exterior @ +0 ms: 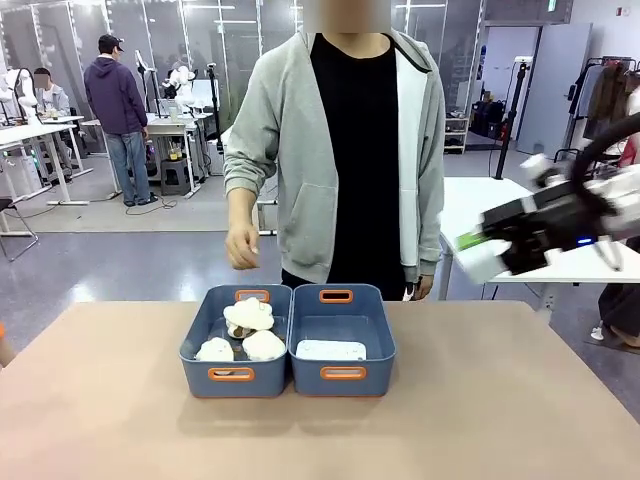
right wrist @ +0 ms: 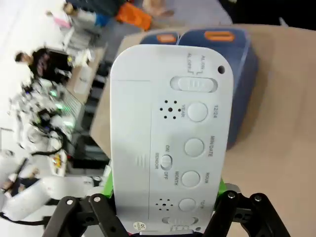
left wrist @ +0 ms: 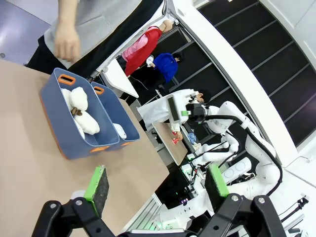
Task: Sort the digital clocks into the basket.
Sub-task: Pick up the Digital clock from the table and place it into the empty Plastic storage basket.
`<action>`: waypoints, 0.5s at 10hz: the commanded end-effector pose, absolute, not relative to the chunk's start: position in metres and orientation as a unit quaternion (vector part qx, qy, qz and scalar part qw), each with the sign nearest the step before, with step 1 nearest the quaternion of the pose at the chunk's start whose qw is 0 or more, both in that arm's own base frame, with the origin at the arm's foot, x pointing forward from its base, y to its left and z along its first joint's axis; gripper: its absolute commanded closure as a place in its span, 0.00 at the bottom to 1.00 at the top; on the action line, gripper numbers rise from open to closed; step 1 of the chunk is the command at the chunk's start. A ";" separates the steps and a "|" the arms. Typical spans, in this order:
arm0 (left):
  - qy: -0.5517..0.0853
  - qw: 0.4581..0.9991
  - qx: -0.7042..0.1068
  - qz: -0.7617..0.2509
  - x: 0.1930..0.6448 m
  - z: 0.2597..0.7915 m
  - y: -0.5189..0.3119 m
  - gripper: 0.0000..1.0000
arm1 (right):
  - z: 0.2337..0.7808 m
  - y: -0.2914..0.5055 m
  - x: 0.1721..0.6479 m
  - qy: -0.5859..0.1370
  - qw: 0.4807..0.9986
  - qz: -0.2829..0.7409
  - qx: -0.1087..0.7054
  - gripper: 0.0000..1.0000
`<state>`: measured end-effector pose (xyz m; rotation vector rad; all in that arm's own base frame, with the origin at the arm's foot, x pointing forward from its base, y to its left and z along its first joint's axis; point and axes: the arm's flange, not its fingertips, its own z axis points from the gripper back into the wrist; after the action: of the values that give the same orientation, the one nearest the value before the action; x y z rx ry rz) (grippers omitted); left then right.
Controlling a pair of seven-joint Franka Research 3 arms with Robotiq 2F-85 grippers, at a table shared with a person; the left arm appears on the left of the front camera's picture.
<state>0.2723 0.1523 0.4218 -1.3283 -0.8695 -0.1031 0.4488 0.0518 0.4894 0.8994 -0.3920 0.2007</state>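
One white digital clock (exterior: 331,350) lies flat in the right-hand blue basket (exterior: 343,388). My right gripper (exterior: 492,248) hovers high at the table's right side, well away from the baskets, shut on a second white clock (exterior: 478,260). In the right wrist view this clock (right wrist: 168,128) stands between the green pads with its button-covered back facing the camera, and the basket (right wrist: 232,54) lies beyond it. My left gripper (left wrist: 157,182) is open with nothing between its fingers, above the table left of the baskets (left wrist: 116,114).
The left blue bin (exterior: 236,385) holds several fluffy white plush toys (exterior: 249,316). A person in a grey hoodie stands at the far edge with one hand (exterior: 241,248) above that bin. Bare tan table (exterior: 120,420) surrounds the bins.
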 end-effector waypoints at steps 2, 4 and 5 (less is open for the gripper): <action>-0.396 0.694 -0.600 -0.051 0.272 0.425 0.152 0.00 | 0.449 0.143 0.503 -0.146 0.925 0.119 0.331 0.77; -0.396 0.694 -0.600 -0.051 0.272 0.425 0.152 0.00 | 0.417 0.195 0.522 -0.150 0.936 0.109 0.298 0.77; -0.396 0.694 -0.600 -0.051 0.272 0.425 0.152 0.00 | 0.405 0.211 0.531 -0.152 0.940 0.102 0.287 0.77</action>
<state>0.2723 0.1523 0.4219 -1.3283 -0.8696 -0.1032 0.5132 0.2018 0.3982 0.6192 -0.3037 0.2550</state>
